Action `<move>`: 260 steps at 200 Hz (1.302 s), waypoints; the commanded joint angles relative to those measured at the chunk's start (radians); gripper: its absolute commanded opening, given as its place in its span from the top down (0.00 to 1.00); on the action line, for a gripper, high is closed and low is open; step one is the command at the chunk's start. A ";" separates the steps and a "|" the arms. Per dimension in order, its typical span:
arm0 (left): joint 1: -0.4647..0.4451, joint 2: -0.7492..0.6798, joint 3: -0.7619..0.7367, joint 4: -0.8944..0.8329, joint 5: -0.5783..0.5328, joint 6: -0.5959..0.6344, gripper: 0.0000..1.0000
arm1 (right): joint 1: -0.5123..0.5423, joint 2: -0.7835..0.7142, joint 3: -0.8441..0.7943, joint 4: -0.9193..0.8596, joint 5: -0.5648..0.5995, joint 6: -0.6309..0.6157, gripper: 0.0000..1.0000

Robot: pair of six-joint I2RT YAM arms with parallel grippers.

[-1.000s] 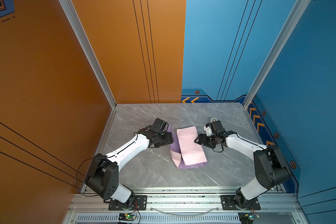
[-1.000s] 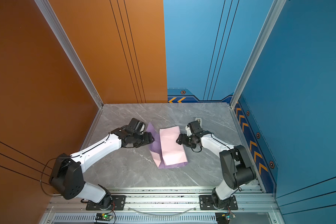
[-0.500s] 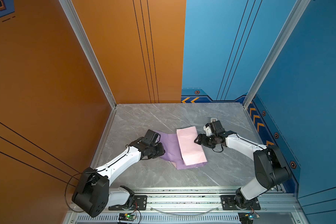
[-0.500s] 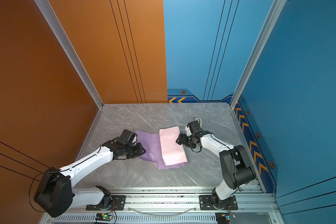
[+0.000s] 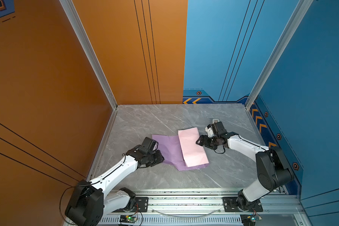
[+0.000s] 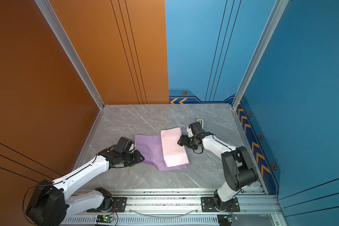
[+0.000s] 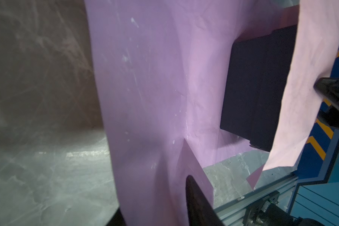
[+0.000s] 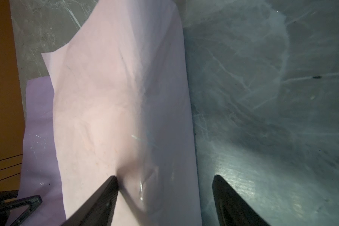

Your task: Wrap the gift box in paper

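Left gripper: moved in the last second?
Yes. The left gripper has drawn back toward the front rail; the paper's lilac flap now rises between its fingers.

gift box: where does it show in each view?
Left wrist: gift box, dark, half under the pink paper flap.
Right wrist: not visible, only the flap.
Both top views: not visible, the flap lies over it.
Shared landmark: the flap.

Left end effector (image 5: 161, 158) half-open, right end effector (image 5: 198, 141) wide (both low)
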State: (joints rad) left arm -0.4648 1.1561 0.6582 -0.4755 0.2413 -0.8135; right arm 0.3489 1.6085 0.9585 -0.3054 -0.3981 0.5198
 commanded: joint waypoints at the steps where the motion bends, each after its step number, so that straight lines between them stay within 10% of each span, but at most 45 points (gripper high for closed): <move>1: 0.003 -0.024 -0.018 -0.032 0.025 0.004 0.42 | 0.004 0.013 -0.003 -0.048 0.056 -0.012 0.23; 38: 0.002 -0.091 -0.080 -0.046 0.031 -0.025 0.44 | 0.003 0.009 -0.006 -0.046 0.056 -0.008 0.23; 102: -0.013 -0.151 -0.084 -0.035 -0.029 0.002 1.00 | 0.002 0.010 -0.010 -0.041 0.063 -0.002 0.23; 174: -0.227 -0.041 0.214 -0.119 -0.160 0.313 1.00 | -0.003 0.009 -0.022 -0.040 0.096 0.051 0.25; 260: -0.416 0.355 0.613 -0.178 -0.026 0.593 1.00 | -0.007 0.003 -0.050 0.004 0.087 0.084 0.30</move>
State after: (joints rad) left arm -0.8497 1.4410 1.1732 -0.5892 0.1390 -0.3359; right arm 0.3485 1.6081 0.9466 -0.2653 -0.3855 0.5877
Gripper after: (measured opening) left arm 0.045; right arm 0.704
